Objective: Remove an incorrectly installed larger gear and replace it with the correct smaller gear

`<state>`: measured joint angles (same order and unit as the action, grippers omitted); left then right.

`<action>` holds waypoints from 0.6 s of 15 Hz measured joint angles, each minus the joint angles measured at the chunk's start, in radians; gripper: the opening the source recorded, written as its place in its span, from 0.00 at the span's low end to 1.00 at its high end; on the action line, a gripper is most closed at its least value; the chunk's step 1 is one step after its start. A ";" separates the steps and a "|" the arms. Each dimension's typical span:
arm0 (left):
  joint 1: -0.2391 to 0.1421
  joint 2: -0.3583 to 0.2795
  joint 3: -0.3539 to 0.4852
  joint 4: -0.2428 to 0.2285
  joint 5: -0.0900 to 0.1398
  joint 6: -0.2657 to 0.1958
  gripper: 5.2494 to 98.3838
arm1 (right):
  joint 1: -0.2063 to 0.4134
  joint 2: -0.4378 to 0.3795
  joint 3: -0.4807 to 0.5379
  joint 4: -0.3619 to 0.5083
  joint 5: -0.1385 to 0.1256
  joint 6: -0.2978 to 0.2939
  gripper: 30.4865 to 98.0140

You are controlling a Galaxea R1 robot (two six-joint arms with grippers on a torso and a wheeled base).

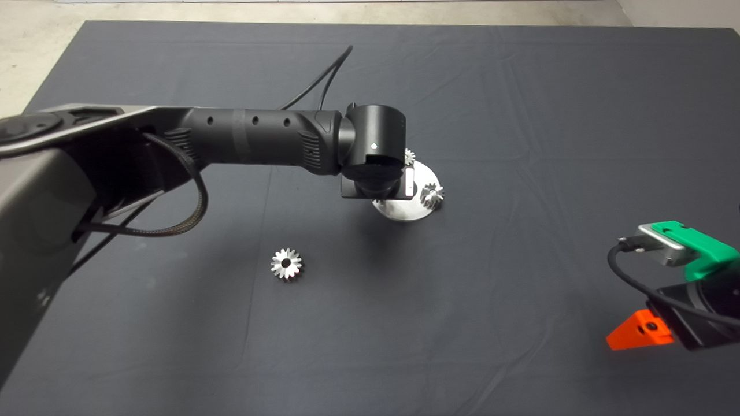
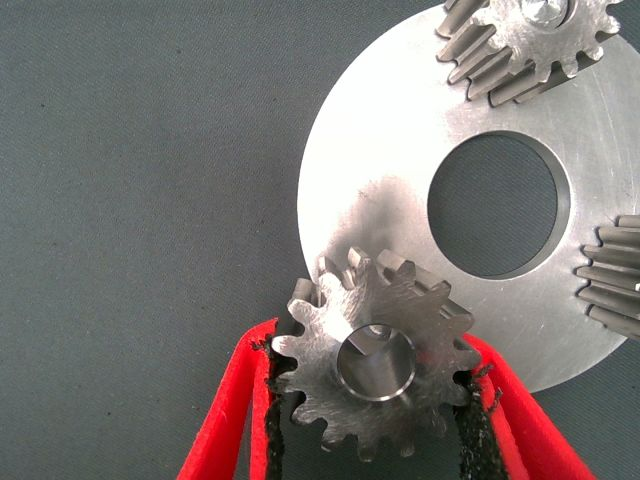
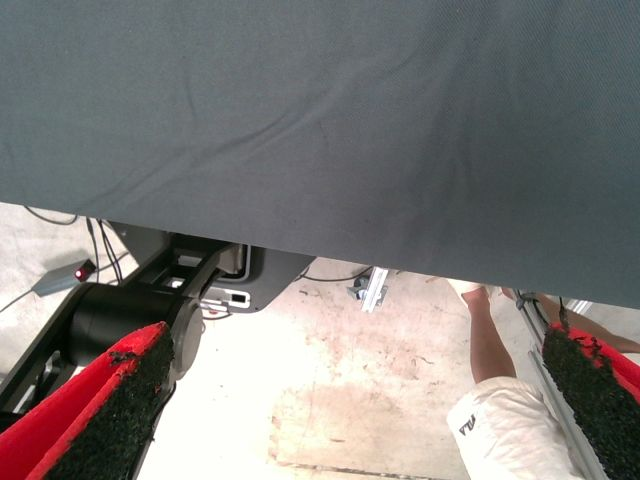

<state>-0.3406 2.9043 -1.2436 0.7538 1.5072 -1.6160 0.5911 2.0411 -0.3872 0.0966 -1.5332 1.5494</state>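
Over the round plate's [image 2: 400,150] edge, a short-toothed smaller gear [image 2: 378,365] is clamped between the left gripper's [image 2: 375,400] fingers, bore facing the wrist camera. The larger gear [image 1: 287,263] lies flat on the mat [image 1: 520,115]. The right gripper [image 3: 350,420] is parked wide open, empty

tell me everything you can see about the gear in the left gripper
The gear is silver metal with short stubby teeth, a brushed face and a round centre hole. The left gripper is shut on it, a black pad on each side pressing its teeth. It sits over the edge of the round metal plate; whether it touches the plate cannot be told. The head view hides it behind the arm.
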 measured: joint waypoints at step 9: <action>0.008 0.007 -0.016 0.007 0.000 0.002 0.30 | 0.000 0.000 0.000 0.000 0.000 0.000 0.99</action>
<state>-0.3328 2.9109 -1.2596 0.7609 1.5072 -1.6140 0.5911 2.0413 -0.3872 0.0966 -1.5332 1.5489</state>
